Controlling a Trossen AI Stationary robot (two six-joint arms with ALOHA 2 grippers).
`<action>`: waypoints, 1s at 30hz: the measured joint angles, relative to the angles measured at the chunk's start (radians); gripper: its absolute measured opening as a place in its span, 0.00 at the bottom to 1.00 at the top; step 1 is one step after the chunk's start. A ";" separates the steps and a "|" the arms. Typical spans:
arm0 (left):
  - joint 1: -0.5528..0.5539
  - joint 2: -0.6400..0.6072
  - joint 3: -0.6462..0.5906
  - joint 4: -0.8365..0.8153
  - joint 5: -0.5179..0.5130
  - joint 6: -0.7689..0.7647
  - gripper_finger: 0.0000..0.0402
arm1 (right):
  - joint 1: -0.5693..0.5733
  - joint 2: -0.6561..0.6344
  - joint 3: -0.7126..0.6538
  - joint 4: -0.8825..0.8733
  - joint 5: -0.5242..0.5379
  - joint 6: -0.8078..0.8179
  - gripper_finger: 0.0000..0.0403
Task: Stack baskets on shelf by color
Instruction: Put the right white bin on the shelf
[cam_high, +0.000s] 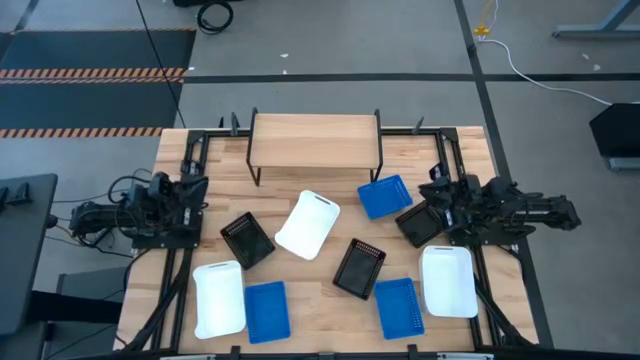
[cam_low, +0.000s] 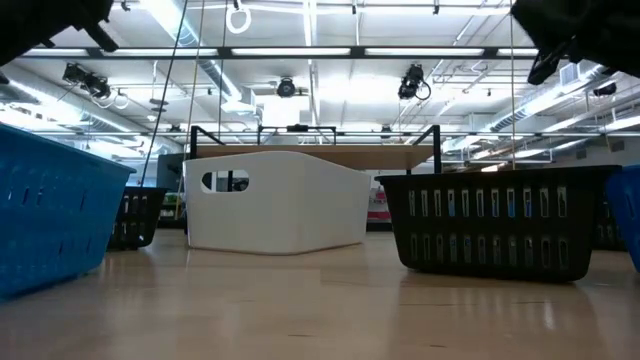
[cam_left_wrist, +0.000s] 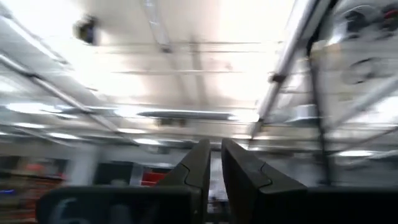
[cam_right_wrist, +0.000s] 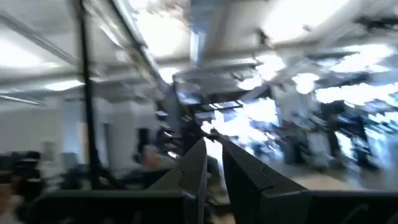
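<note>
From where I stand nothing has been stacked yet. At the left edge of the high view the left gripper (cam_high: 196, 197) sits folded back by its mount, clear of every basket; in its wrist view the two fingers (cam_left_wrist: 198, 167) stand close with only a narrow slit between them, holding nothing and pointing up at the ceiling. Just right of it, in the lower left of the frame, a white basket (cam_high: 219, 298) lies beside a blue basket (cam_high: 266, 310), with a black basket (cam_high: 246, 240) above them. At centre a second white basket (cam_high: 309, 224) lies tilted, and above it, at the upper middle, the shelf (cam_high: 314, 141) stands bare, its plank carrying no basket at all. Right of centre come another black basket (cam_high: 359, 268), a blue one (cam_high: 384, 196) near the shelf's right leg, and a third blue one (cam_high: 399, 307) low in the frame. At the right a third black basket (cam_high: 416, 222) lies partly under the right arm, and a white one (cam_high: 447, 281) lies below it. The right gripper (cam_high: 436, 195) rests by its mount too, fingers (cam_right_wrist: 194, 165) nearly together and empty. So I count three baskets of each colour loose on the table, and all the sorting and lifting onto the shelf is still to do.
</note>
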 joint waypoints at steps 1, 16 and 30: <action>0.000 0.000 0.000 0.001 -0.042 0.018 0.12 | -0.006 0.001 0.022 -0.058 0.015 0.007 0.16; 0.000 0.000 0.000 -0.112 -0.102 -0.119 0.40 | -0.033 0.516 0.800 -1.100 0.129 0.197 0.47; -0.002 0.112 0.073 -0.261 -0.049 -0.170 0.48 | 0.054 1.129 1.173 -1.860 -0.094 0.226 0.47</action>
